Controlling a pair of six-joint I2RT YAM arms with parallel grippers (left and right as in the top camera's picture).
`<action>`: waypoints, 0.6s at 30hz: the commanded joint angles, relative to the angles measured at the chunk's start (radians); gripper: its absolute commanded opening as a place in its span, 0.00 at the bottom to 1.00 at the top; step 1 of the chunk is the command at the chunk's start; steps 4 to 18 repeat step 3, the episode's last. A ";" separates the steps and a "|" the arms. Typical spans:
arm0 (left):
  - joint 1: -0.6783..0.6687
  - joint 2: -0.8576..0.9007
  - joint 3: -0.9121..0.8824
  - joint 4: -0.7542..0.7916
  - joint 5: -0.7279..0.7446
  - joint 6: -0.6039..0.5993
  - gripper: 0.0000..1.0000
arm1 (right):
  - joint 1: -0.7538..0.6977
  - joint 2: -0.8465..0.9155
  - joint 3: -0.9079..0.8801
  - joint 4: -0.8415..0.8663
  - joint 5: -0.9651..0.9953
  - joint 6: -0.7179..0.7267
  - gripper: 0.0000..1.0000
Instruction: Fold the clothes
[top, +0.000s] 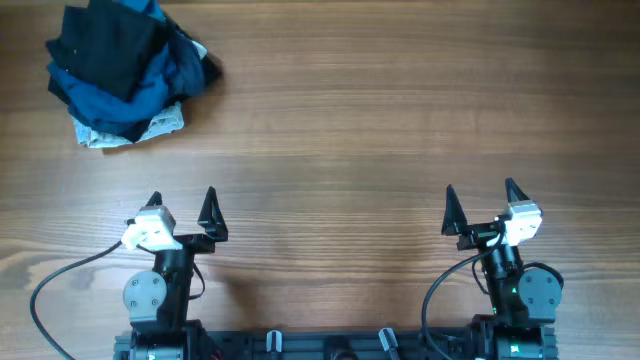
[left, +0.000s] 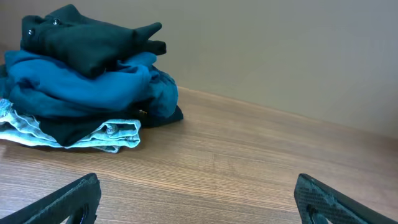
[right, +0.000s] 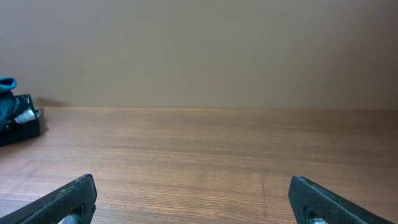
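Note:
A heap of clothes (top: 125, 70) lies at the table's far left corner: black and blue garments on top, light denim underneath. It also shows in the left wrist view (left: 87, 81), and its edge shows in the right wrist view (right: 15, 112). My left gripper (top: 182, 207) is open and empty near the front edge, well short of the heap; its fingers show in the left wrist view (left: 199, 202). My right gripper (top: 480, 203) is open and empty at the front right; its fingers show in the right wrist view (right: 193, 202).
The wooden table (top: 380, 120) stretches between the grippers and the heap. A plain wall stands behind the table's far edge. Black cables run from both grippers toward the front edge.

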 joint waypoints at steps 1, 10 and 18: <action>0.009 -0.011 -0.006 -0.004 -0.010 0.012 1.00 | 0.004 -0.011 -0.001 0.003 -0.012 -0.008 1.00; 0.009 -0.011 -0.006 -0.004 -0.010 0.012 1.00 | 0.004 -0.011 -0.001 0.003 -0.012 -0.007 1.00; 0.009 -0.011 -0.006 -0.004 -0.010 0.012 1.00 | 0.004 -0.011 -0.001 0.003 -0.012 -0.007 1.00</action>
